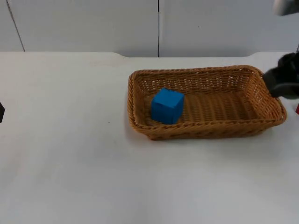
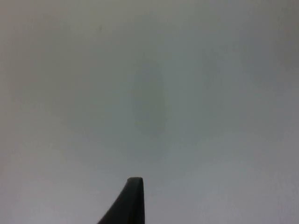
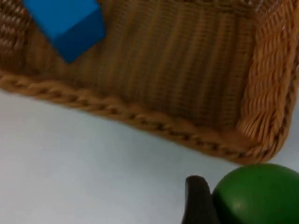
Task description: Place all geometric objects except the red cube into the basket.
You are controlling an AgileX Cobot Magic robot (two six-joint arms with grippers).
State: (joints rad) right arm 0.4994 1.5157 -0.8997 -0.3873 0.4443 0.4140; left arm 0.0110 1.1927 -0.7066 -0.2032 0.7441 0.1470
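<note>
A blue cube (image 1: 167, 105) lies inside the woven basket (image 1: 205, 131) at its left end, 1 shape already home, on a white table (image 1: 70, 154). The right gripper (image 1: 283, 80) hovers just outside the basket's right end, its fingertip (image 3: 198, 200) pressed against a green ball (image 3: 258, 194), apparently clamped on it and, by the look of it, next to go in. A sliver of red at the table's right edge (image 1: 296, 108) may be the cube meant to stay out; it is too small to tell. The left gripper (image 1: 1, 112) waits at the far left edge, whether apart or together cannot be told. The basket's right 2 thirds lie open, beyond a raised rim.
</note>
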